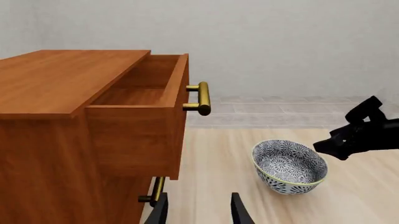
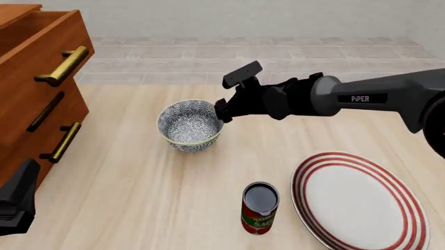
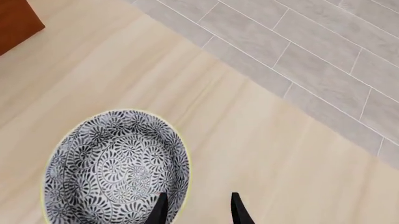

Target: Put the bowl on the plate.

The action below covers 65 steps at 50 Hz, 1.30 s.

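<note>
1. Front view is the only one showing the plate (image 2: 361,200) and the can (image 2: 259,208): plate sits on the table (image 2: 139,198) at the near right, can upright just left of it, apart from it
2. Front view also has the right arm (image 2: 375,96) reaching in from the right, right gripper (image 2: 224,112) at the bowl's right rim
3. The bowl (image 2: 189,125) stands upright on the table, left of centre, well apart from the plate, nothing in it
4. Left wrist view shows the top drawer (image 1: 146,102) of the wooden cabinet (image 1: 50,121) pulled open, brass handle (image 1: 201,98) on its front; bowl (image 1: 290,166) on the table beside the cabinet, right gripper (image 1: 339,145) at its rim
5. Right wrist view looks down into the bowl (image 3: 115,168); one fingertip (image 3: 160,210) is over the inside of the rim, the other (image 3: 238,210) outside over bare table
6. Right jaws: parted a moderate way, straddling the bowl's rim, not clamped on it; contact with the rim cannot be told
7. Left gripper (image 1: 198,210): fingertips parted, nothing between them, over bare table near the cabinet's lower drawer; in the front view only a dark part of it shows at the bottom left corner (image 2: 17,200)
</note>
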{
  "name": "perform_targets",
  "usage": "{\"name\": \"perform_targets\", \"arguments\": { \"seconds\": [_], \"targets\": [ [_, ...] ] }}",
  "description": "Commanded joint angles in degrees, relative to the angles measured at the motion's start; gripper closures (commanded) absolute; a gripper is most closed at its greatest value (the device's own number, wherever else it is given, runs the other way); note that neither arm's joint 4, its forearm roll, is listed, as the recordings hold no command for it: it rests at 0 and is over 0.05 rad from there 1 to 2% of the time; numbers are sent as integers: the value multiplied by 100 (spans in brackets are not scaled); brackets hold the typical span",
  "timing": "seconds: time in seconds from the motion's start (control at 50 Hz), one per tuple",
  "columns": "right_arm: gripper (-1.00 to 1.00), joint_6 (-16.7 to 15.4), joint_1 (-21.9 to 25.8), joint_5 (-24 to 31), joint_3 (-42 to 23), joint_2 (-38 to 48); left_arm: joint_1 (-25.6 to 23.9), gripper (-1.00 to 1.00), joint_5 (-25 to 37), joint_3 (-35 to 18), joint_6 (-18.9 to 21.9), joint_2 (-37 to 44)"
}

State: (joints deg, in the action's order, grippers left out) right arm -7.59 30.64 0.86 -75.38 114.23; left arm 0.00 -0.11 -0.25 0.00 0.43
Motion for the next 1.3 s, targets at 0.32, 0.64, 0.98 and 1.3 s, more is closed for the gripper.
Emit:
{"name": "perform_targets", "arguments": {
  "seconds": [0.32, 0.64, 0.98, 1.3],
  "targets": [
    [-100, 109, 76, 21, -254, 443, 0, -100, 0, 0, 0, 0],
    [-100, 196, 181, 8, -401, 697, 0, -100, 0, 0, 0, 0],
    [-100, 203, 185, 20, -490, 898, 0, -100, 0, 0, 0, 0],
    [100, 250, 257, -54, -419, 919, 0, -100, 0, 0, 0, 0]
  ]
}}
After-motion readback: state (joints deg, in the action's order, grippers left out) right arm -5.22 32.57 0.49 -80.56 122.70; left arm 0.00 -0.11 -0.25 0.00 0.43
